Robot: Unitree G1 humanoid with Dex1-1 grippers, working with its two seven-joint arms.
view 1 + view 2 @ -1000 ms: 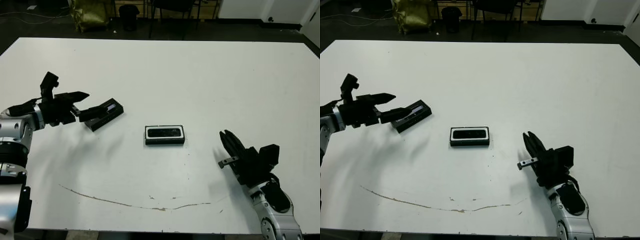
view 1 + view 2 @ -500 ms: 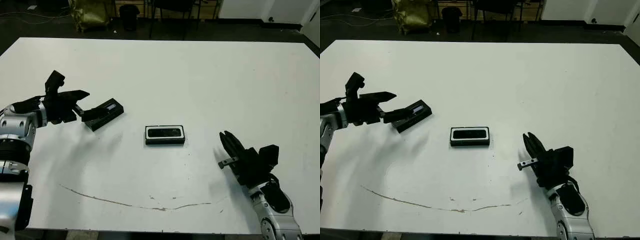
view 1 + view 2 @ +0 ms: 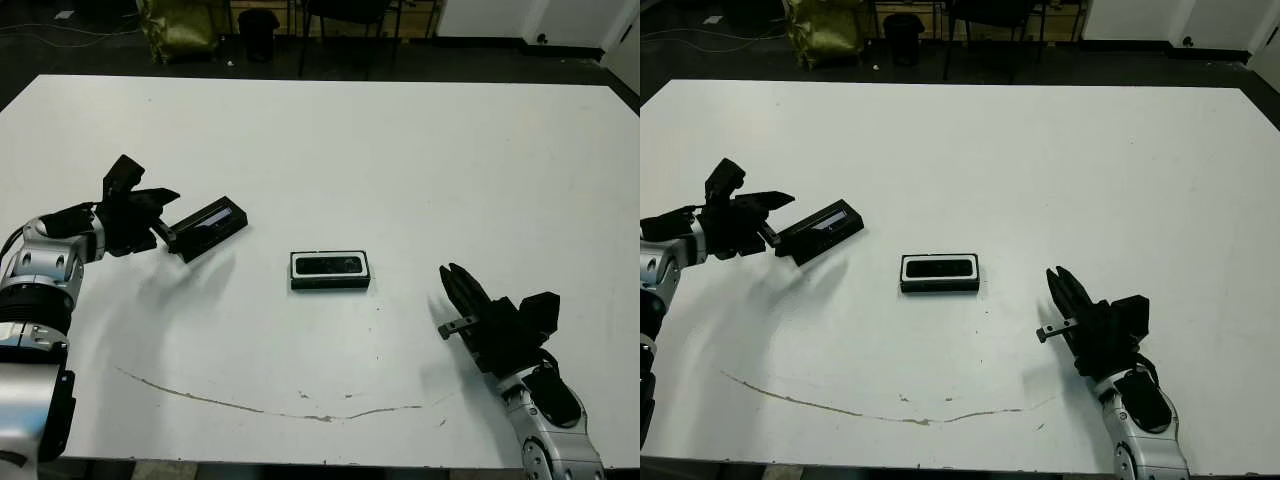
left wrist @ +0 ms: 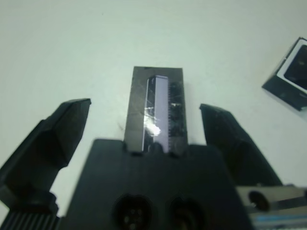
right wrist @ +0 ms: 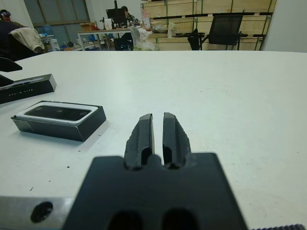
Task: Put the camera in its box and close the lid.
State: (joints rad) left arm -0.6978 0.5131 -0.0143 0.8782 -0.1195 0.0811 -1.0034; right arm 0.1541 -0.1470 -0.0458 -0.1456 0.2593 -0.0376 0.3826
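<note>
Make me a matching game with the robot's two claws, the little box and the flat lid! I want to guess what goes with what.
Things:
1. left gripper
2. right gripper
3. shallow black box with white lining
4. flat black lid with a pale grey strip

States:
A. fingers pressed together, empty
B. holds the slim black camera bar
C. fingers spread wide apart
D. lies between open fingers

Pairs: 1-C, 2-A, 3-B, 4-D
</note>
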